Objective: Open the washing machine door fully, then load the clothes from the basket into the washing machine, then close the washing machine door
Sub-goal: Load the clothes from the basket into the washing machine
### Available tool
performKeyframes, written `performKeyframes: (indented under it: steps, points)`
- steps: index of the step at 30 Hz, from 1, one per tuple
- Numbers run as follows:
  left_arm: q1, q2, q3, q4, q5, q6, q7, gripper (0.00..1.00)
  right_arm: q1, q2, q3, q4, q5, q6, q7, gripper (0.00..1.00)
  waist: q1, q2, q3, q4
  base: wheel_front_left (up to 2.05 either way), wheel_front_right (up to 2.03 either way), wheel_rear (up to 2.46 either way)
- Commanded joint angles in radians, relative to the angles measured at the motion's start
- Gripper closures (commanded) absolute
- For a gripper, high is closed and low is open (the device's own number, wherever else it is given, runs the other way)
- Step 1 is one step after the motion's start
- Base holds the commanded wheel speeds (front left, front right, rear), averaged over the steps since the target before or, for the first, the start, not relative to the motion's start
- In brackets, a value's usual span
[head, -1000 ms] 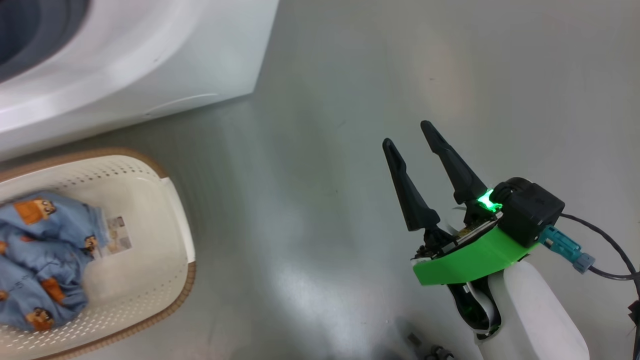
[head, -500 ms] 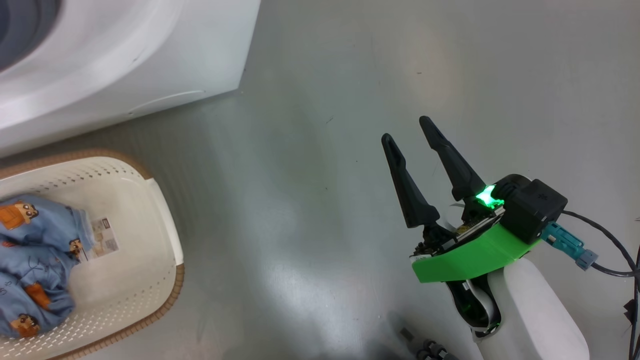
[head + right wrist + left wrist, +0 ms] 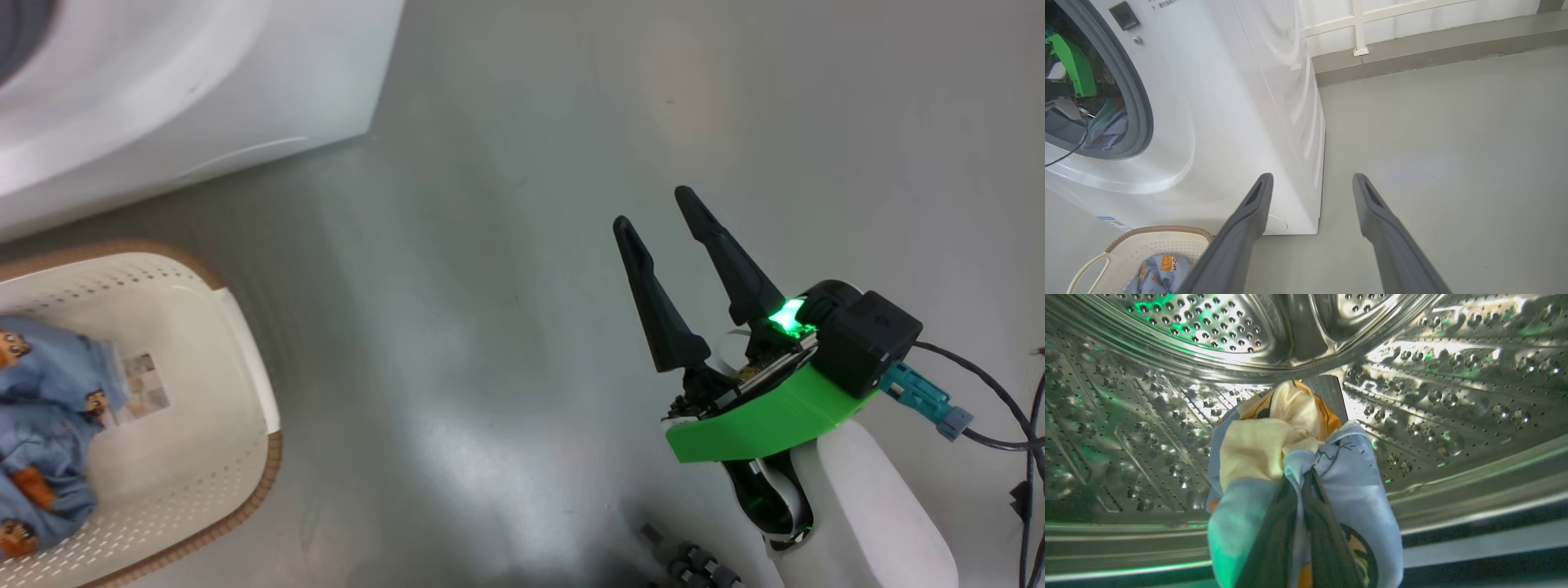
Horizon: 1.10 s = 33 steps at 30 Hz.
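- Left wrist view takes us inside the perforated steel drum point(image 3: 1167, 416): our left gripper point(image 3: 1306, 475) is clenched on one light blue cartoon-printed cloth piece point(image 3: 1249, 453).
- Head view gives us the right gripper point(image 3: 653, 210) released with its two fingers apart, one cream perforated basket point(image 3: 273, 457) holding blue clothes point(image 3: 41, 408), and one white washing machine point(image 3: 204, 82).

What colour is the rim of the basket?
The basket rim is brown, woven-looking; clearest in the head view.

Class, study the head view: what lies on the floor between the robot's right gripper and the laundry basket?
Nothing stands there. In the head view, bare grey floor stretches between the right gripper and the basket.
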Motion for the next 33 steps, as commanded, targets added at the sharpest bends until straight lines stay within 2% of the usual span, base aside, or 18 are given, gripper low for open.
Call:
performKeyframes:
  steps: [1,10,20,28,33]
  points:
    - [-0.039,0.049,0.046,-0.016,0.004,0.014,-0.032,1.00,0.002,0.004,0.023,-0.027,0.014,0.002,-0.012,0.00,0.0000,0.0000,0.016,-0.019,0.00,0.00,0.00]
    - [-0.161,0.071,0.062,0.046,0.060,0.007,-0.188,1.00,-0.006,0.004,0.049,-0.038,0.041,0.002,-0.012,0.00,0.0000,0.0000,0.068,-0.079,0.00,0.00,0.00]
    - [-0.313,0.090,0.073,0.174,0.120,-0.005,-0.388,1.00,-0.018,0.004,0.083,-0.048,0.083,0.002,-0.012,0.00,0.0000,0.0000,0.106,-0.140,0.00,0.00,0.00]
    - [-0.351,0.064,0.060,0.285,0.111,-0.041,-0.445,1.00,-0.018,0.004,0.088,-0.050,0.094,0.002,-0.012,0.00,0.0000,0.0000,0.118,-0.143,0.00,0.00,0.00]
    - [-0.366,0.038,0.063,0.352,0.071,-0.081,-0.437,1.00,-0.022,0.004,0.085,-0.048,0.087,0.002,-0.012,0.00,0.0000,0.0000,0.117,-0.131,0.00,0.00,0.00]
